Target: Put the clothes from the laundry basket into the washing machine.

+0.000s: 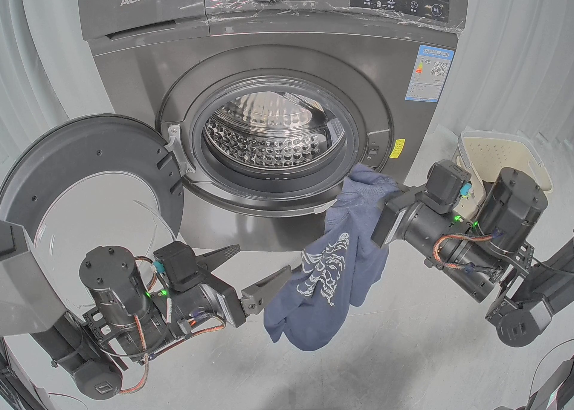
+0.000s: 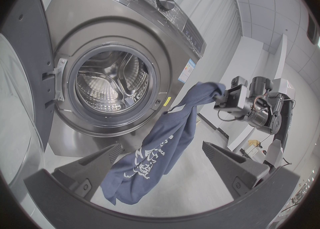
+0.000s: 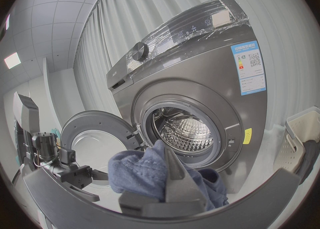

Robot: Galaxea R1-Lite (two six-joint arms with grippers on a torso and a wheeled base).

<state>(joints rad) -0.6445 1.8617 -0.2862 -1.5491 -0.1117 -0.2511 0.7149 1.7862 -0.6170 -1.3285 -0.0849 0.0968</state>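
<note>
Left gripper (image 1: 263, 260) has its jaws spread wide; the right gripper (image 1: 375, 209), higher and opposite, pinches the blue garment (image 1: 323, 277).

Dark grey metal washing machine (image 1: 149, 70) with silvery hole-dotted steel drum (image 1: 269, 142), blue-and-white rectangular label (image 1: 429, 73) and small yellow sticker (image 1: 397, 148); navy blue cloth garment (image 1: 335, 262) printed in white; cream perforated plastic laundry basket (image 1: 496, 154).

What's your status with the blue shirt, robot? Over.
Right gripper: jaws shut on blue shirt, hanging in front of washing machine. Left gripper: jaws open, beside shirt. Door wide open.
</note>
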